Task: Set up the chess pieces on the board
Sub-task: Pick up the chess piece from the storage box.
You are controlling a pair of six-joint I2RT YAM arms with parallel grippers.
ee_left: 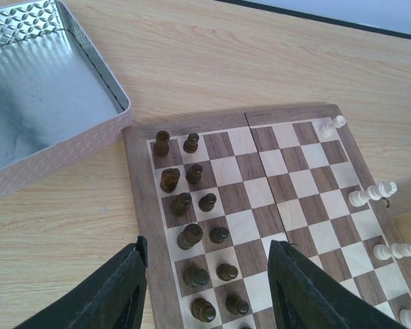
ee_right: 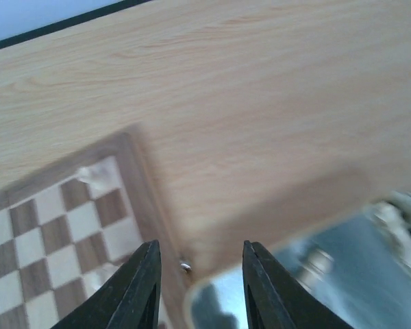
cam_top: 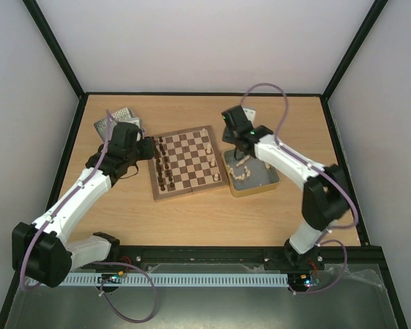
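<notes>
Table (cam_top: 192, 219): a light wood surface is seen under everything; its near edge is covered by the arm bases.
Board (cam_top: 188, 154): it is laid slightly askew at the middle of the table, between the two tins. In the left wrist view its near rows are cut off by the frame, and in the right wrist view only one blurred corner is shown.
Left tin (ee_left: 41, 82): a shiny metal tray is set just beside the board's far left corner, partly cropped in the wrist view.
Right tin (cam_top: 257, 192): it is placed just beside the board's right edge; its far end is hidden by the right arm, and it is smeared by blur in the right wrist view.
Left gripper (ee_left: 207, 257): the fingers are held apart above the board's left side, with nothing clasped.
Right gripper (ee_right: 201, 250): the fingers are held apart over the gap between board and right tin, with nothing gripped.
Dark pieces (ee_left: 192, 205): two files are stood along the board's left side; the nearest ones are cut off.
Cream pieces (ee_left: 372, 194): a few are spaced along the board's right edge, and more are heaped in the right tin (cam_top: 243, 168), too small to be counted.
</notes>
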